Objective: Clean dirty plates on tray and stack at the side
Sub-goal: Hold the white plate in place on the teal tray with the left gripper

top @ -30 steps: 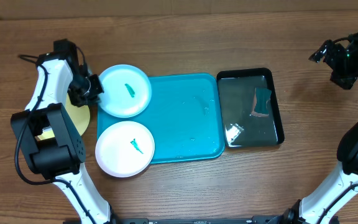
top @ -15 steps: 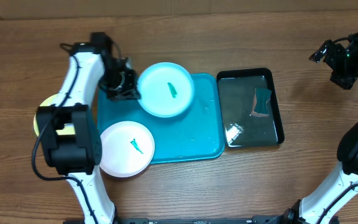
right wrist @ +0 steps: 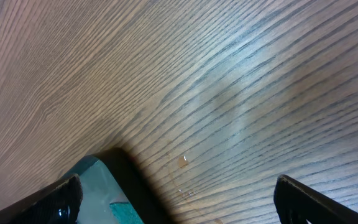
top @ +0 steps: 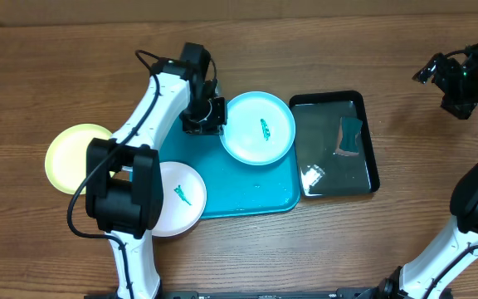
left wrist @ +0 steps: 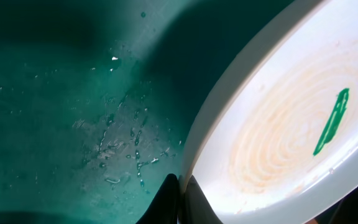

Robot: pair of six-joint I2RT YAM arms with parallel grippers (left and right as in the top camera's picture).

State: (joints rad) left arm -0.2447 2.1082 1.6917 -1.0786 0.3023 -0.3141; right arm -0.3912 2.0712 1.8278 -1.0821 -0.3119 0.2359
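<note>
While the left tool (left wrist: 180,194) pinched the rim of the pale blue round plastic plate (top: 258,127), one dark finger on either side of the edge, the plate sat over the right-hand part of the large turquoise rectangular plastic tray (top: 247,187), close beside the smaller black tray (top: 322,137) at centre right of the overhead frame. Whether it rested on the tray floor or hung just clear could not be told, though the shadow under its rim in the left wrist view hinted at a slight lift. A green smear (left wrist: 331,121) marked its centre.

The white round plate (top: 185,212), also smeared green, lay at lower left, overhanging the tray's left edge. The pale yellow plate lay on the wooden counter (top: 305,41) at far left, apart from the tray, with no smear showing on it. The right tool (right wrist: 191,198) hung spread and empty over bare wood at upper right.

The step in hand looked like bringing the blue plate toward the black tray, where a small teal-and-brown piece (top: 351,135), probably a sponge, lay. Next, the plate likely needed steadying flat while the right tool came down, took that piece and wiped off the smear.
</note>
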